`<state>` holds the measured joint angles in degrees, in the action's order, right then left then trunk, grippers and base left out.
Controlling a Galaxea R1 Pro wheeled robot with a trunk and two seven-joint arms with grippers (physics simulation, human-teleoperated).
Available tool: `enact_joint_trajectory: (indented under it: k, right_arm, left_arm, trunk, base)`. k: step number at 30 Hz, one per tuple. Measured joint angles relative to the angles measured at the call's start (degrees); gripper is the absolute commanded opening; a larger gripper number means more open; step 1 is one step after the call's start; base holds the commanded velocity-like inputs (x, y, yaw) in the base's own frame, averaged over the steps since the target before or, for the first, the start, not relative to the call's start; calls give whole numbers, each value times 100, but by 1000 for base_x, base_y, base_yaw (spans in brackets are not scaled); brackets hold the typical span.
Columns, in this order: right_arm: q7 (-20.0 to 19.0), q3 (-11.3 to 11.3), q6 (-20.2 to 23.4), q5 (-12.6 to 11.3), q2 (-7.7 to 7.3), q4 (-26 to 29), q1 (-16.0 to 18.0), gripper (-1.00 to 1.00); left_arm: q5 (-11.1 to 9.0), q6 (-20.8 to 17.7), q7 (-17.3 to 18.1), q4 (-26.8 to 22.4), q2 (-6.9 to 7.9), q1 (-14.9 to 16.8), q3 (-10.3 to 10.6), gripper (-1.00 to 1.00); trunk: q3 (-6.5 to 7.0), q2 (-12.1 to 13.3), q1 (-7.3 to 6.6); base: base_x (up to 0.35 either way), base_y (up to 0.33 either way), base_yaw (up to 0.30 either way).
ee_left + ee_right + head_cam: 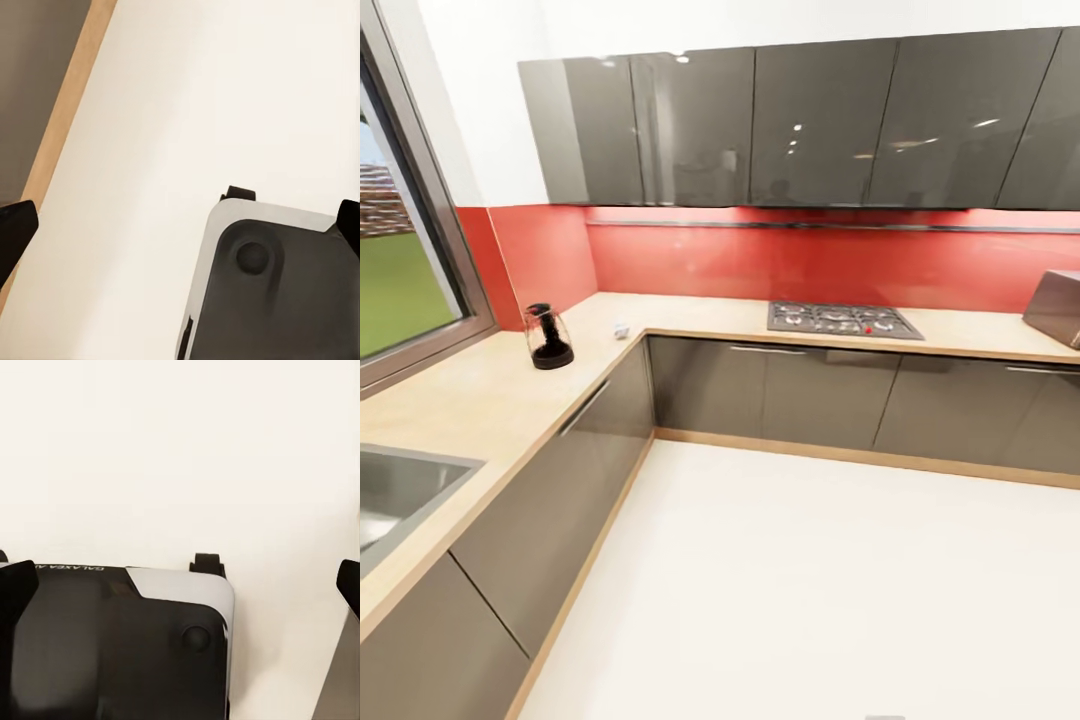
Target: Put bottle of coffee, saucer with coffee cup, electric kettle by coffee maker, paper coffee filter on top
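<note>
Tan countertop (480, 400) edging open white floor (810, 600), electric kettle (547, 338) near corner, both grippers' fingers spread.

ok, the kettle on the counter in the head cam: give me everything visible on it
The electric kettle is small, rounded and dark, with a see-through body, a black base and a black loop handle at its top. It stands upright on the light tan countertop, near the inner corner, in front of the red wall and beside the window. Nothing touches it but the counter; a tiny pale object lies apart to its right, too small to identify.
</note>
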<state>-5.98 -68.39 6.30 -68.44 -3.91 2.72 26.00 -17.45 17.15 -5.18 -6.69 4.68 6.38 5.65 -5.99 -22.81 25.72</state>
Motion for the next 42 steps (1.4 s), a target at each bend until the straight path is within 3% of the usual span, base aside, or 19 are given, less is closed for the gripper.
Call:
enact_joint_trajectory:
  k: [22, 42]
  right_arm:
    - [-1, -2, 2, 2, 9, 1, 0, 100]
    - [8, -1, 0, 2, 1, -1, 3, 100]
  left_arm:
    - [11, 0, 9, 0, -3, 1, 0, 100]
    - [11, -1, 10, 2, -3, -1, 5, 100]
  trunk:
    - [0, 0, 0]
    - [0, 0, 0]
  base:
    - [335, -6, 0]
    - [319, -112, 0]
